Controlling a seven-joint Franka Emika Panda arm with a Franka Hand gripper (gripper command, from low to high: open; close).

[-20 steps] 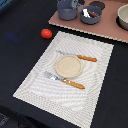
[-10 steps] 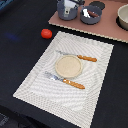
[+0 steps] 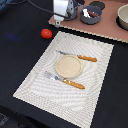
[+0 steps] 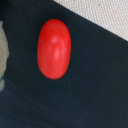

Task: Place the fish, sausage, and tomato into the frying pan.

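The tomato point(image 3: 46, 33) is a glossy red ball on the dark table, just off the striped placemat's point(image 3: 95, 55) far corner. In the wrist view the tomato point(image 4: 54, 48) fills the middle, with a fingertip showing at the left edge. My gripper point(image 3: 61, 17) hangs at the exterior view's upper left, up and to the right of the tomato and apart from it; its jaws are too blurred to read. The frying pan point(image 3: 91, 15) stands on the wooden board point(image 3: 100, 31). A reddish-brown shape inside it may be the sausage. I cannot make out the fish.
A round beige plate point(image 3: 67, 66) lies on the placemat between an orange-handled knife point(image 3: 82, 58) and fork point(image 3: 70, 82). A beige bowl point(image 3: 123, 17) stands on the board at the exterior view's right. A dark round object point(image 3: 98, 4) sits behind the pan.
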